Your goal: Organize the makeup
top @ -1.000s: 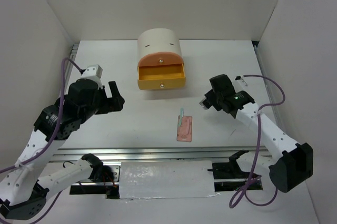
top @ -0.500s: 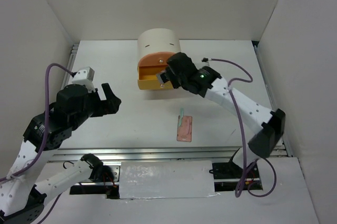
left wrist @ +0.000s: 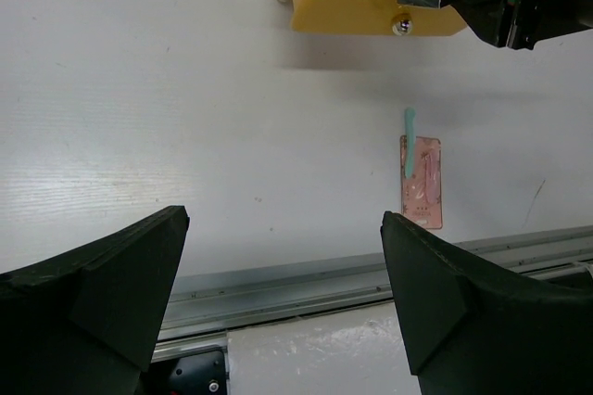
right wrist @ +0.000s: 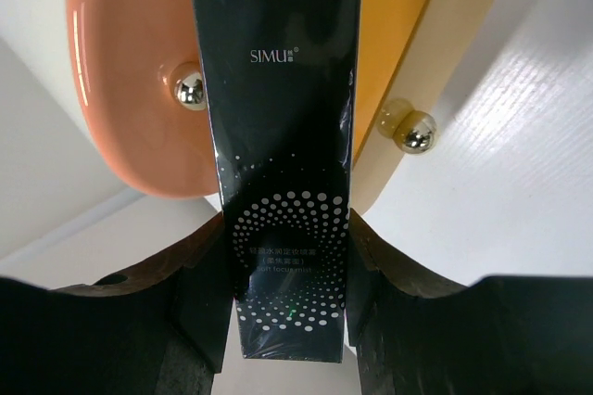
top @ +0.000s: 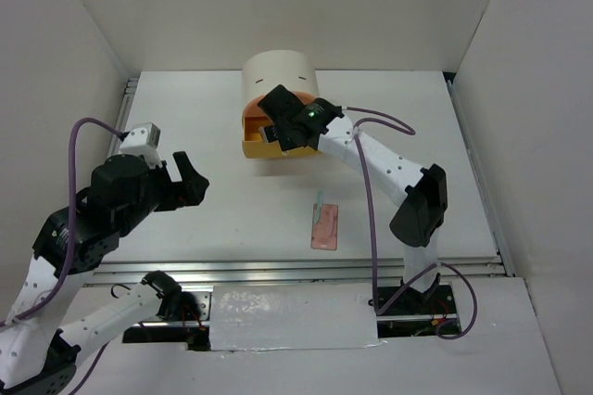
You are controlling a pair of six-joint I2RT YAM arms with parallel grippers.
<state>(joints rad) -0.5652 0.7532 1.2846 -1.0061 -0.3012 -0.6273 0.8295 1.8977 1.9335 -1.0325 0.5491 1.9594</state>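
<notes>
Gripping dark case at open yellow drawer, right jaws pinched tight; left jaws gaped wide, empty, above counter.

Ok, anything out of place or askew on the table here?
Nothing spilled or damaged. The one untidy spot: the pale teal stick lies with one end across a far corner of the pink palette. The dark grey case sits straight in the right gripper.

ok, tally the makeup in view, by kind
Palette: 1
Teal stick: 1
Dark case: 1
Total: 3 in view; the drawer's inside is hidden.
</notes>
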